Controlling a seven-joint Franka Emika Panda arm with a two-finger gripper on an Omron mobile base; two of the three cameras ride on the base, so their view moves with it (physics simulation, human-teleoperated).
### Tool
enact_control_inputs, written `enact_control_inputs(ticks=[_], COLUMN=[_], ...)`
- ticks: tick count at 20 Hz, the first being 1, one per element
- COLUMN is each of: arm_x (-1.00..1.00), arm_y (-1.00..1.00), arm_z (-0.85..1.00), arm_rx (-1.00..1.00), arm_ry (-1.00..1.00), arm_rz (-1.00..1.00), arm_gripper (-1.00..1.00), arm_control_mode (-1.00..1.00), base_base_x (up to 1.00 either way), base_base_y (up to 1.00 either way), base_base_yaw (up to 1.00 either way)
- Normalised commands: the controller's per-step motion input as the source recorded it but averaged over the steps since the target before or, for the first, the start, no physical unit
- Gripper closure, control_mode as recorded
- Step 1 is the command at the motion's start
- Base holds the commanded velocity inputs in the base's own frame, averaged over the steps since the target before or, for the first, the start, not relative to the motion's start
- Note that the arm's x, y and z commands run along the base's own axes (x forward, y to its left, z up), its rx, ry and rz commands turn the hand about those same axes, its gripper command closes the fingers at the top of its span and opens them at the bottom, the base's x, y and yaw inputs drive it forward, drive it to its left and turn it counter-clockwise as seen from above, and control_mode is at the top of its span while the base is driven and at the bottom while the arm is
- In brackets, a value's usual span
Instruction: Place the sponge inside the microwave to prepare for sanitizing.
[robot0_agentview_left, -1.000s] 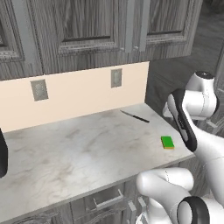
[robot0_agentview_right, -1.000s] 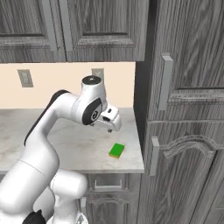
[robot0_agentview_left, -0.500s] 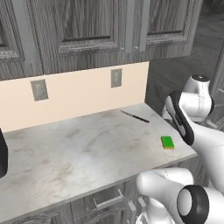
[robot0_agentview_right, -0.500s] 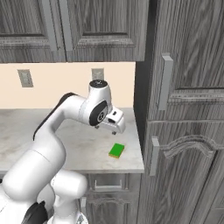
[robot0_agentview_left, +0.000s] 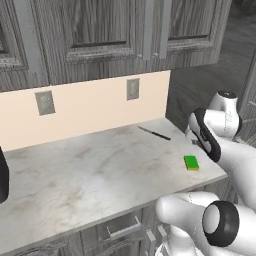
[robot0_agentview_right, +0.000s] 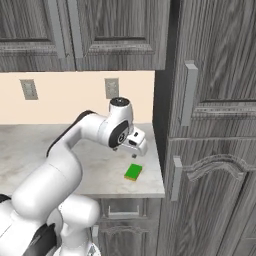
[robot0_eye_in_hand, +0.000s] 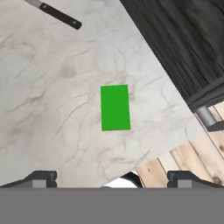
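Near the counter's (robot0_agentview_left: 100, 175) right corner: sponge (robot0_agentview_left: 191, 162), green side up. From the hand, knife (robot0_eye_in_hand: 54, 14) beyond it; gripper (robot0_agentview_right: 136, 148) above, fingers apart, empty.

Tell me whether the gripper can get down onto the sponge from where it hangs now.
Probably yes. The gripper hangs open just above the sponge, which lies flat, green side up, near the corner of the counter. Nothing lies between them; the knife lies well apart, toward the wall.

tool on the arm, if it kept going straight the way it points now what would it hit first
Most likely the sponge, lying green side up on the counter ahead of the open tool; nothing lies between, though depth is hard to judge.
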Motion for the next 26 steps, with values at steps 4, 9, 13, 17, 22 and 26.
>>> enact_control_inputs(ticks=[4,9,13,17,22,26], arm_x=[0.1,0.12,0.21,0.22,0.16,0.06], arm_y=[0.0,-0.01,-0.02,0.0,-0.04,-0.05], arm_z=[-0.27,-0.27,-0.24,-0.22,-0.25,-0.26], arm_rx=[0.0,0.0,0.0,0.02,0.02,0.0], arm_ry=[0.02,0.03,0.01,0.01,0.04,0.02], arm_rz=[0.0,0.0,0.0,0.0,0.0,0.0], arm_gripper=[-1.0,-1.0,-1.0,-1.0,-1.0,-1.0], arm_control_mode=[-1.0,-1.0,-1.0,-1.0,-1.0,-1.0], base_base_x=[0.0,0.0,0.0,0.0,0.0,0.0], base_base_y=[0.0,0.0,0.0,0.0,0.0,0.0], base_base_yaw=[0.0,0.0,0.0,0.0,0.0,0.0])
